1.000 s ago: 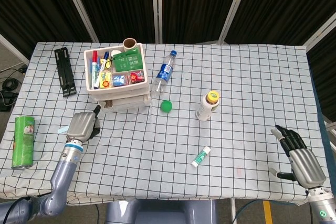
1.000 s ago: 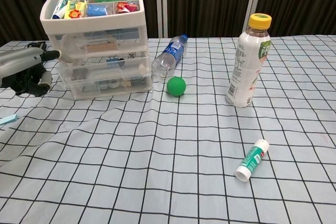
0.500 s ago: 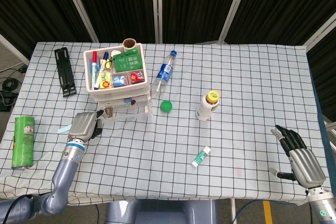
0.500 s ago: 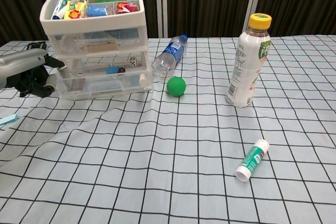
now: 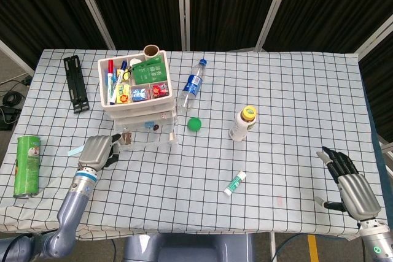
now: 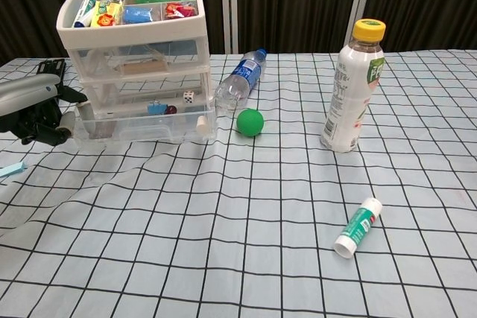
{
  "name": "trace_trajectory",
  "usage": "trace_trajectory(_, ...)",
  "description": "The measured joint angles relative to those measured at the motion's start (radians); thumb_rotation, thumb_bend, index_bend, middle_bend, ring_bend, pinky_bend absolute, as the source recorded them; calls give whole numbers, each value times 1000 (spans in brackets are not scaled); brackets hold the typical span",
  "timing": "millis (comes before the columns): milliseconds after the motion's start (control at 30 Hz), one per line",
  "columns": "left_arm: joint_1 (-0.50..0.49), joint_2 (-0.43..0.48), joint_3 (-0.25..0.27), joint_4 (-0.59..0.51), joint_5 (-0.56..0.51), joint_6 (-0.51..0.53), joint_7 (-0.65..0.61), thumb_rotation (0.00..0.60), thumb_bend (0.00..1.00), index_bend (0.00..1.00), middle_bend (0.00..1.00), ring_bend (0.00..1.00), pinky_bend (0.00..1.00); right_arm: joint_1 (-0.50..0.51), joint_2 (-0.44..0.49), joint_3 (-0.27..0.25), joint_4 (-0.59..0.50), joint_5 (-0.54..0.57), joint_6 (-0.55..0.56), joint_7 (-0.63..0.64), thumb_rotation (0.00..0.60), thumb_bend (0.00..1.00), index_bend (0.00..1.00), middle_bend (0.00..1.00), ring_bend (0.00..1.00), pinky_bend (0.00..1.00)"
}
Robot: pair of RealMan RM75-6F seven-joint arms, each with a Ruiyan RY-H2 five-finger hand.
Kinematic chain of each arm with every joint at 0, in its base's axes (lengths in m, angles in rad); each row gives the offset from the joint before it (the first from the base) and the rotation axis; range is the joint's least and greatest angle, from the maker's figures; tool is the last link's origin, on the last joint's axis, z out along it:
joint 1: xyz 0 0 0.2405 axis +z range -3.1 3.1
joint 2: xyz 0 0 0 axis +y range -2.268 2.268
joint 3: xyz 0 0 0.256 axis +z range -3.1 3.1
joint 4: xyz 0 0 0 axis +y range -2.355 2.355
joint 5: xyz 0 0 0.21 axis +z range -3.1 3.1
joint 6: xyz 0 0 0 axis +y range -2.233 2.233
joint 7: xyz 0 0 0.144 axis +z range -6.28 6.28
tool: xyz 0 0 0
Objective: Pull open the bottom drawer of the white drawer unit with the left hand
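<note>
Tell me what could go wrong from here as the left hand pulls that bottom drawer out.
1. The bottom drawer already sticks well out of the white drawer unit; pulled further, it might come free and spill the dice and other small items inside.
2. The left hand holds only the drawer's left corner, so the drawer could skew or jam.
3. The unit might slide and nudge the water bottle lying beside it, or the green ball.

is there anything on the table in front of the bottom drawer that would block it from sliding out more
Nothing visible does. The bottom drawer, already partly out with the left hand at its left front corner, faces bare checked tablecloth. The green ball sits off to its right, clear of the path.
</note>
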Motion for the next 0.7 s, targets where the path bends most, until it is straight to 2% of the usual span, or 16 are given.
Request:
trace_trajectory(300, 15, 8, 47, -16, 58, 3, -17, 600, 821, 623, 777, 800, 705, 0, 0, 0, -1, 1, -2, -5, 600, 17, 0, 0, 0, 0)
trace_trajectory(700, 34, 18, 65, -14, 95, -1, -74, 600, 821, 623, 777, 799, 705, 1, -3, 1, -1, 6, -8, -8, 600, 17, 0, 0, 0, 0)
